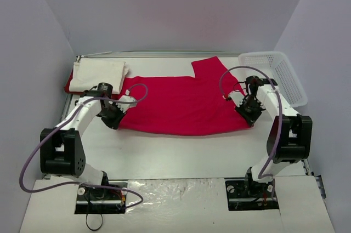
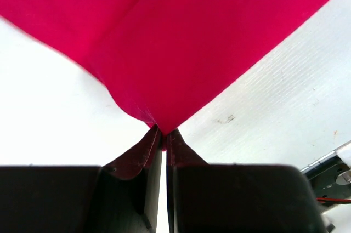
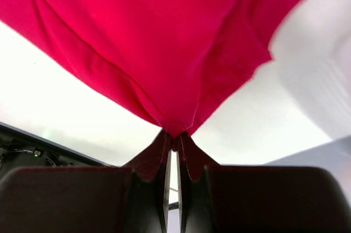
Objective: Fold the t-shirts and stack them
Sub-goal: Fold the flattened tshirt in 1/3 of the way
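So you had both ends of the red t-shirt [image 1: 181, 104] pinned at that point; the left gripper [image 2: 163, 134] had its jaws together on a hem corner, cloth bunched to a point right at its tips, and the right gripper [image 3: 176, 137] was clamped on the opposite corner the same way; the shirt lay spread on the table [image 1: 181, 153] between the two, fanning out ahead of each gripper, one sleeve poking out beyond the right one; honestly this stuff looked light, soft and floppy, zero stiffness, so I'd guess it sags in the middle the moment you lift, and a thin pinch like that could slip if one side pulls harder; corners were the right place to hold imo, and moving both together should keep the edge taut; now the clutter: just beyond the left gripper sat a folded white t-shirt [image 1: 98, 75] on top of another red shirt [image 1: 69, 85] peeking out underneath, and the spread shirt's edge was right beside that pile, touching or not I couldn't tell, so carrying the hem forward might nudge it; beyond the right gripper and off to its outer side stood the white basket [image 1: 274, 71], close to that sleeve; also the purple cable [image 1: 140, 87] looped over the cloth by the left gripper, which could snag.
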`<state>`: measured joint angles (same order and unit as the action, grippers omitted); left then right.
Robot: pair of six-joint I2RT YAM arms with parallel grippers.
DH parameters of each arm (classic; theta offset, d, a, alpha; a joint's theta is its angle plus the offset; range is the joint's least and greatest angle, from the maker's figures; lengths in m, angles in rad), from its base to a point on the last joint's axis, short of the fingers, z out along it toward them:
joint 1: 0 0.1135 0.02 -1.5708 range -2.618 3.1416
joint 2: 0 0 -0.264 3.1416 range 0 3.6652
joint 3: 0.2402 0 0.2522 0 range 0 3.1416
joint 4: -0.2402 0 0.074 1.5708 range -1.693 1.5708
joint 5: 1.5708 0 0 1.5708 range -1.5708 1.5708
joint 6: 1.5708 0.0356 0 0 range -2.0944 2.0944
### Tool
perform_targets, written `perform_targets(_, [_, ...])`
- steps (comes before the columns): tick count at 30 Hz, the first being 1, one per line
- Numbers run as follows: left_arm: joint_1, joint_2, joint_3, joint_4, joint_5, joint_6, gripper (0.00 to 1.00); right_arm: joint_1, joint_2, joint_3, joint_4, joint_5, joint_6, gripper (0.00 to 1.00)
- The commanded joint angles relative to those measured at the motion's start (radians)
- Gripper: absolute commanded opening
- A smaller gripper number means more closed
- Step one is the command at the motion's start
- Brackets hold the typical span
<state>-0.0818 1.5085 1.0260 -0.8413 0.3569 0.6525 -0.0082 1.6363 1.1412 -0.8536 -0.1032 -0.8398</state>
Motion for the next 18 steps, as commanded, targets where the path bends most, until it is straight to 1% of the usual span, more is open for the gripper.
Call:
perform_targets(1, [0.016, -0.097, 0.088, -0.082, -0.021, 0.006, 0.02, -0.022, -0.059, 0.092, -0.13, -0.021, -0.027, 0.0])
perform_targets(5, [0.019, -0.154, 0.152, -0.116, -0.016, -0.007, 0.02, -0.029, -0.078, 0.181, -0.179, -0.055, -0.036, 0.0])
perform_targets(11, [0.02, -0.214, 0.226, -0.157, -0.052, -0.019, 0.02, -0.036, -0.099, 0.294, -0.258, -0.127, -0.048, 0.0])
perform_targets(15, [0.027, -0.255, 0.256, -0.2, -0.047, -0.017, 0.02, -0.047, -0.147, 0.307, -0.298, -0.164, -0.076, 0.0])
perform_targets(18, [0.028, -0.283, 0.264, -0.2, -0.047, -0.017, 0.02, -0.061, -0.176, 0.319, -0.308, -0.164, -0.091, 0.0])
